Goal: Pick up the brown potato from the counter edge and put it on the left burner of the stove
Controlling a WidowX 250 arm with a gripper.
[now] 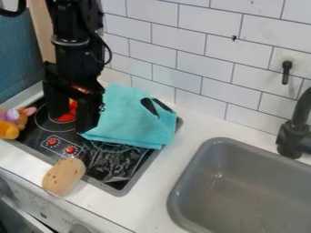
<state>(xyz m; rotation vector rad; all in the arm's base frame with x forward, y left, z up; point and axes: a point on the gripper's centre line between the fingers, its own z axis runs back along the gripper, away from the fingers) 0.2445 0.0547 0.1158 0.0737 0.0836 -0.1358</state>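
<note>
The black gripper [72,122] hangs over the left part of the black stove top [115,175], its fingers apart. A red patch [72,110] shows between them; whether it is an object or part of the burner I cannot tell. Close against the gripper's right side lies a teal cloth [129,120], spread over the stove's back right part, with two dark oval shapes at its upper right. A brown, speckled, potato-like object [63,176] rests at the stove's front edge. At the far left sits an orange and purple plush toy [12,123].
A grey sink [255,186] is set into the white counter on the right, with a dark faucet [294,132] behind it. White wall tiles rise behind the counter. Red knobs [70,149] are on the stove top, in front of the gripper.
</note>
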